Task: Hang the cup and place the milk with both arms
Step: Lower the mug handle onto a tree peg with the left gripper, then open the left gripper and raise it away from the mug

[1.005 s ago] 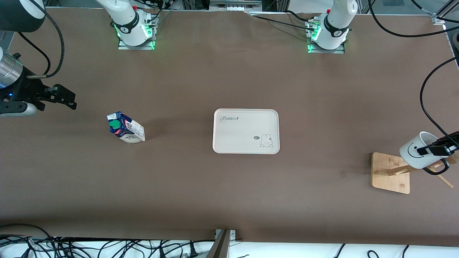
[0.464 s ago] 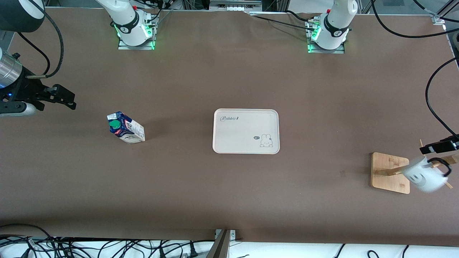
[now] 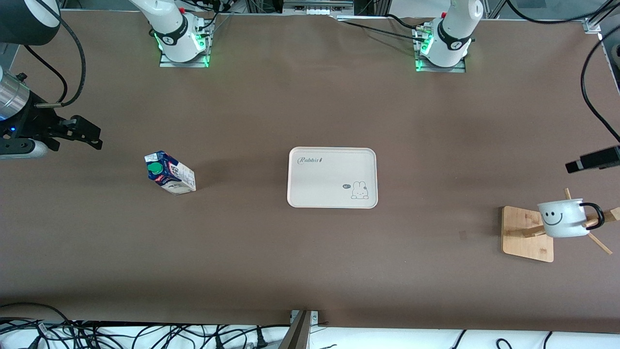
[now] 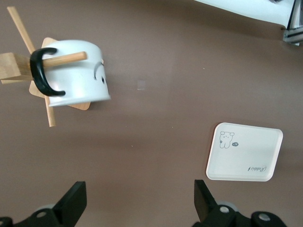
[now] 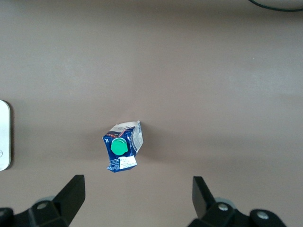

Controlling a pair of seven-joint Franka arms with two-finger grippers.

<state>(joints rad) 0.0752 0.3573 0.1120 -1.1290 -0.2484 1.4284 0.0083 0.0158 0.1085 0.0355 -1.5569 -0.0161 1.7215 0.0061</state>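
At the left arm's end of the table, the cup already hangs by its black loop handle on a peg of the wooden rack, smiley face toward the front camera, with nothing gripping it. Your left gripper is up in the air near the rack with its fingers spread wide and empty; in its wrist view the cup and rack sit clear of both fingertips. Judging by that, the hanging half of the job looks finished, and the left arm only needs to get clear and wait.

That leaves you the milk. It stands upright on the table toward the right arm's end, green cap on top, well apart from the white tray in the middle of the table. Your right gripper hangs in the air near the carton, fingers wide apart and holding nothing; its wrist view looks straight down on the green cap.

Next, you would likely bring the right gripper over the carton, turn it so the fingers face two flat sides, come down below the gable and close. The tray seems the likely spot for it, though the task does not say so. Watch the sloped top: a high grasp could slip.
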